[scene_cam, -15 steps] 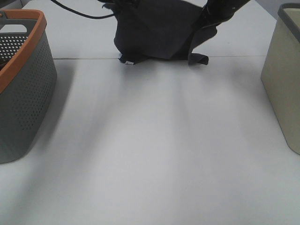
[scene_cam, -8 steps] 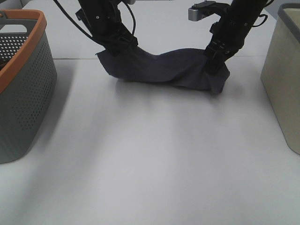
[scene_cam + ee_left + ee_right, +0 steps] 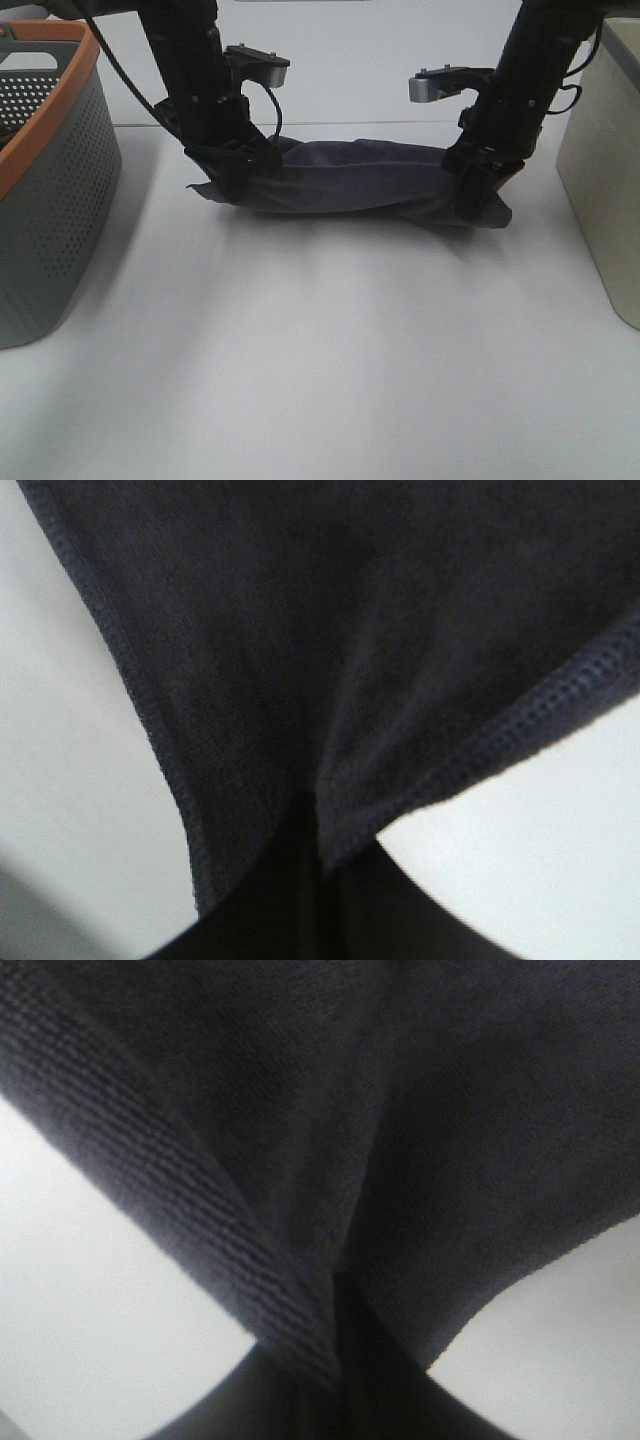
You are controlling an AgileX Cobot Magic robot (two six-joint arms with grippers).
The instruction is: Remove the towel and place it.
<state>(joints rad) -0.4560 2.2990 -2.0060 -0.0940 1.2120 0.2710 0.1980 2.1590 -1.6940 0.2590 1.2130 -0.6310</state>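
Holding: I pinch one towel (image 3: 355, 180) between my two grippers, each clamped tight on an end of it; the cloth hangs low over the white table (image 3: 320, 360), and I judge its underside is touching or just above the surface; the pictures do not settle which

Towel's axis: it runs side to side across the overhead view, from my left gripper (image 3: 232, 178) to my right gripper (image 3: 478, 188); held open as a sheet, sagging slightly in the middle

Left fingers: narrow, closed on a hemmed corner; in the left wrist view the dark cloth (image 3: 330, 640) fans straight out from between them; stitched edges (image 3: 520, 735) run off to either side

Right fingers: narrow, closed on the other end; the right wrist view shows the folded hem (image 3: 190, 1220) gathered into the pinch

Which arm is nearer: neither; both sit at the cloth's ends, level with each other, so the coming release turns on both letting go together

Where it lies: on the far half of the table, between the grey basket (image 3: 50, 200) and the beige bin (image 3: 600, 190), well apart from both

Count: one towel; two grippers; one basket with an orange rim; one beige bin; one table

Step, as I judge it: lowering and laying out; the release is not yet made
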